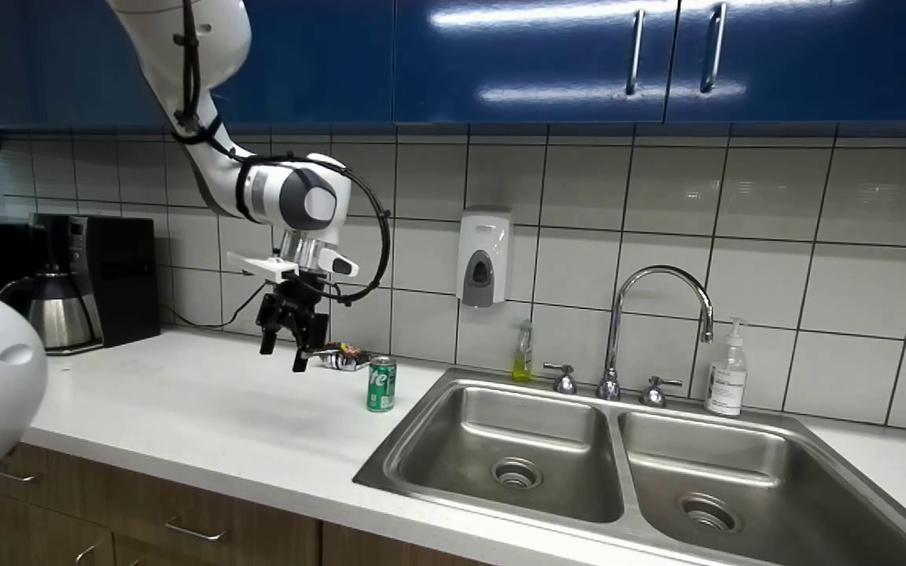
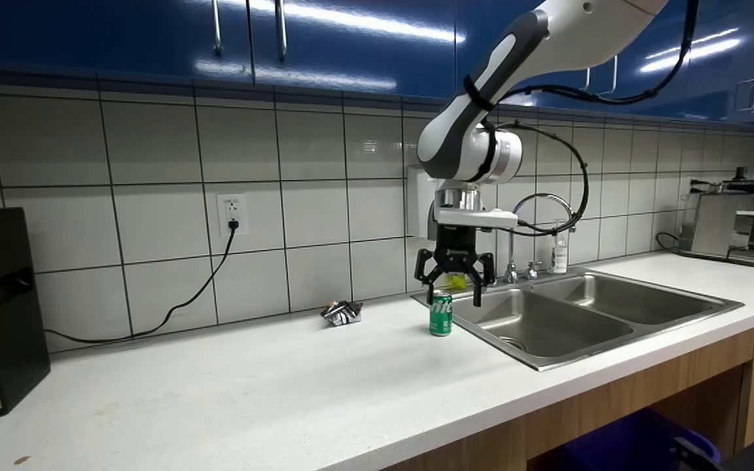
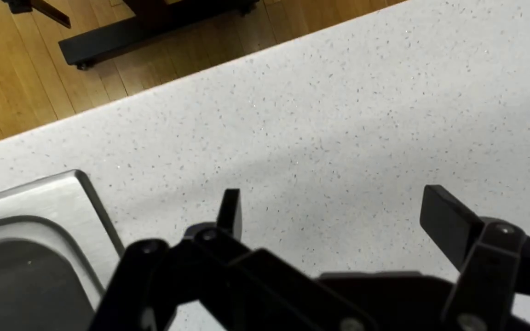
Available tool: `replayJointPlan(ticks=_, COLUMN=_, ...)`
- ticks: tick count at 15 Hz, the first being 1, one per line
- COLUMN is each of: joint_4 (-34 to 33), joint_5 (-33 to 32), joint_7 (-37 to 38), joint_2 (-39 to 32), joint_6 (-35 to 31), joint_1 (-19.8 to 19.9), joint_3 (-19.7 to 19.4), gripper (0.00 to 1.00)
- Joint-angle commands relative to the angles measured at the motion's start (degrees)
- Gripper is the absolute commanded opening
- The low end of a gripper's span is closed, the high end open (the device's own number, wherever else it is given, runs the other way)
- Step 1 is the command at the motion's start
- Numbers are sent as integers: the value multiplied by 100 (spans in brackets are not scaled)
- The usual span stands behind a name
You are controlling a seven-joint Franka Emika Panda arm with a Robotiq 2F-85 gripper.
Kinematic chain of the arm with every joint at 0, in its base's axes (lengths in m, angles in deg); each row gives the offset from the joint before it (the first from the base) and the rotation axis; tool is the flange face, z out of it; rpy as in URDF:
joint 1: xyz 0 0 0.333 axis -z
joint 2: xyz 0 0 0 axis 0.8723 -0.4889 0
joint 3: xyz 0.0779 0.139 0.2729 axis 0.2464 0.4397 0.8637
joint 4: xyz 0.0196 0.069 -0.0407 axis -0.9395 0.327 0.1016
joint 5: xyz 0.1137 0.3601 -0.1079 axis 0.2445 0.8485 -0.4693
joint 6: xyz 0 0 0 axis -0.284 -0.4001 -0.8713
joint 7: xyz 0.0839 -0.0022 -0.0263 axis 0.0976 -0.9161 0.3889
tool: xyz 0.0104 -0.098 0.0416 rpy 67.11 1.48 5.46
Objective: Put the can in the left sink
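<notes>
The green can with a silvery top stands upright on the white counter beside the sink's edge; it also shows in an exterior view. It is out of the wrist view. My gripper is open and empty, above the counter, on the side of the can away from the sink. In an exterior view the gripper overlaps the can's top, but the two are apart. The wrist view shows both fingers wide apart over bare counter. The left sink, a steel basin with a round drain, adjoins the can's place; its corner shows in the wrist view.
A crumpled wrapper lies near the wall behind the can. A curved faucet, a yellow-green bottle and a pump soap bottle stand behind the basins. A wall dispenser hangs above. A coffee maker stands further along.
</notes>
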State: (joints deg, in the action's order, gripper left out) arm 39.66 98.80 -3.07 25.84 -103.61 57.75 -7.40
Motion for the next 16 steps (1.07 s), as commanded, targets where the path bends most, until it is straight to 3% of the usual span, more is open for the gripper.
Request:
replayJointPlan(ticks=1, joint_4=-458, joint_5=-130, joint_7=-70, joint_2=-557, joint_6=-233, joint_1=-30, joint_3=-55, gripper=100)
replayJointPlan(ticks=9, joint_4=-1413, joint_5=-703, joint_7=135, joint_2=-1378, joint_6=-277, joint_1=-82, joint_3=-249, gripper=100)
replayJointPlan(ticks=16, joint_4=-2090, joint_5=-828, joint_7=222, joint_2=-1890, joint_6=-250, joint_1=-91, joint_3=-413, gripper=100)
